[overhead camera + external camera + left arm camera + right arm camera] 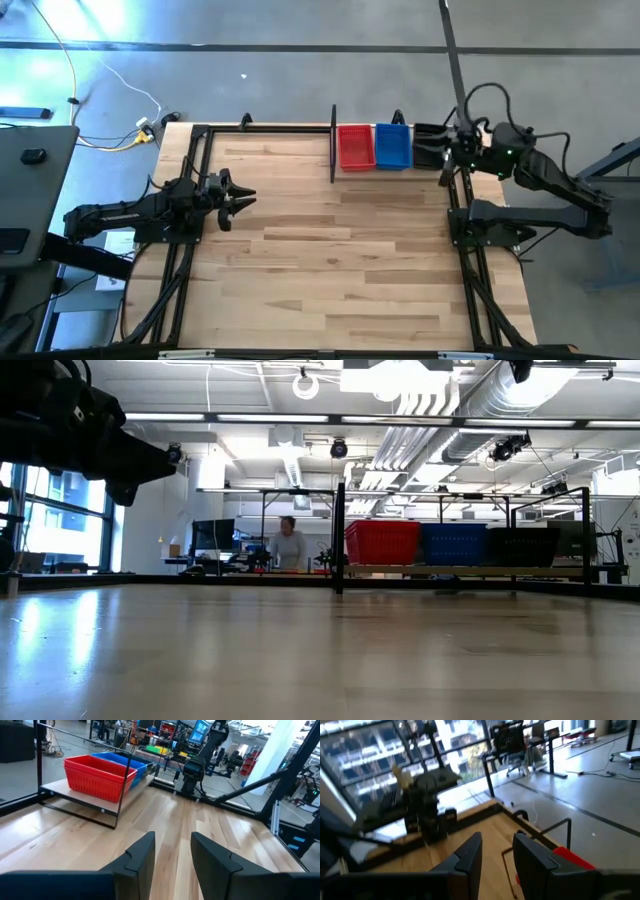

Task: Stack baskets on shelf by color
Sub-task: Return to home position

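Light wooden planks make the table (pixel 330 260), which stands inside a black frame on a grey concrete floor. Behind it, in the low view, a large workshop hall shows, with desks and screens, and a person (pixel 289 545) is at a desk far back.

The shelf (pixel 333 150) stands at the far edge of the table, a little to the right of the middle. On its light wooden floor three colours are side by side. The red baskets (pixel 355 147) are on the left, the blue baskets (pixel 393 146) are in the middle and the black baskets (pixel 428 140) are on the right. Each colour touches the next one. In the low view all three rise to almost the same height. How many baskets are in each pile, I cannot count.

The left gripper (pixel 240 198) hangs over the left part of the table, well apart from the shelf, and points to the right. Its fingers (pixel 142 857) are spread with a clear gap, and nothing is between them.

The right gripper (pixel 447 152) is at the far right, just beside the right end of the shelf and close to the black baskets. It points to the left. Its fingers (pixel 470 852) are also apart and they hold nothing. The right arm folds back from its base at the right edge of the table.
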`<move>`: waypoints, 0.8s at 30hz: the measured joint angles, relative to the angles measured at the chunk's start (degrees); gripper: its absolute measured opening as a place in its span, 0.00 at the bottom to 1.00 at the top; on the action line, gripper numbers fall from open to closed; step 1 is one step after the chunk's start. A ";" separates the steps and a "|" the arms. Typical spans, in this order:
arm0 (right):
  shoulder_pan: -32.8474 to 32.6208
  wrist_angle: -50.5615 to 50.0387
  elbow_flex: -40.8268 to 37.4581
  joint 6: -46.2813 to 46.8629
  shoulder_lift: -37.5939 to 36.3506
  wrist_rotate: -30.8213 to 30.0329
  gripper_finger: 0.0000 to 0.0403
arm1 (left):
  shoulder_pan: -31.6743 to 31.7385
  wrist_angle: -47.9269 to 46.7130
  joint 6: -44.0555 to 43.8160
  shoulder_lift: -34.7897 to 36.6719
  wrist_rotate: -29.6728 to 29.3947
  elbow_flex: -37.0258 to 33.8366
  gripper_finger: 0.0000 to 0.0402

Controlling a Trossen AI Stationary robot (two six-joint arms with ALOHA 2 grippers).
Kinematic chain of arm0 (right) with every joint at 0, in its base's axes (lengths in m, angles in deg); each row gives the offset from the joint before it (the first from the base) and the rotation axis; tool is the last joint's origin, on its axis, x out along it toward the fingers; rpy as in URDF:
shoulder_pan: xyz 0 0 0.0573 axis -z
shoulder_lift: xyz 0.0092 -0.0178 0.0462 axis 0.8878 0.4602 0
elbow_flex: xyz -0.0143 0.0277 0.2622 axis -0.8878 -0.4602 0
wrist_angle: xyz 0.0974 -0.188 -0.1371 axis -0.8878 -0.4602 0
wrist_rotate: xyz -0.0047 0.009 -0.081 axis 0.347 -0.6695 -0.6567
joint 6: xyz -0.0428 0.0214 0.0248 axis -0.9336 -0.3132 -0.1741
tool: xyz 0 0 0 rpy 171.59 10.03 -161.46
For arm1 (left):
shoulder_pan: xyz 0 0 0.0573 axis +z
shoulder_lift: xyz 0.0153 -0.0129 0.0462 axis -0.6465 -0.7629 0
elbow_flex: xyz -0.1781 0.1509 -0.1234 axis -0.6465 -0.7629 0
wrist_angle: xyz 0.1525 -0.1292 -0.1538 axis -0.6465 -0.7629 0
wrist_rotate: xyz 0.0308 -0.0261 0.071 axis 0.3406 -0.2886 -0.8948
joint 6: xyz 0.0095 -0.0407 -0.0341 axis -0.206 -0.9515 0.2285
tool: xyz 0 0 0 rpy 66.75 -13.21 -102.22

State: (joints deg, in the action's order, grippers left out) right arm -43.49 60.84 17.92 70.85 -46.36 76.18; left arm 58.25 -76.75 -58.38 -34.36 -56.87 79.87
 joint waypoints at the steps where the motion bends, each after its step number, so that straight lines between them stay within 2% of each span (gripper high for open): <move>1: -0.64 -0.93 0.00 -0.83 -0.07 -0.09 0.24 | 0.00 0.02 -0.02 0.00 -0.02 0.00 0.29; 5: -3.55 -4.19 0.00 -4.76 -0.11 -0.66 0.24 | 0.00 0.02 0.00 0.00 -0.05 0.00 0.29; 10: -6.15 -9.51 -0.32 -6.82 -0.17 -4.99 0.24 | 0.00 0.02 0.02 0.00 -0.19 0.00 0.29; 13: -7.13 -7.32 -4.26 -6.82 -1.65 -5.25 0.24 | 0.00 0.02 0.02 0.00 -0.19 0.00 0.29; 19: -7.65 4.64 -15.67 -6.45 -7.29 -3.56 0.24 | 0.00 0.02 0.02 0.00 -0.19 0.00 0.29; 24: -7.65 7.22 -22.94 -3.74 -12.70 -2.46 0.24 | 0.00 0.02 0.01 0.00 -0.19 0.00 0.29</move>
State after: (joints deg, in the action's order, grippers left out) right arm -51.14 68.06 -5.02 67.11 -59.06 73.72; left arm 58.25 -76.73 -58.36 -34.36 -57.06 79.87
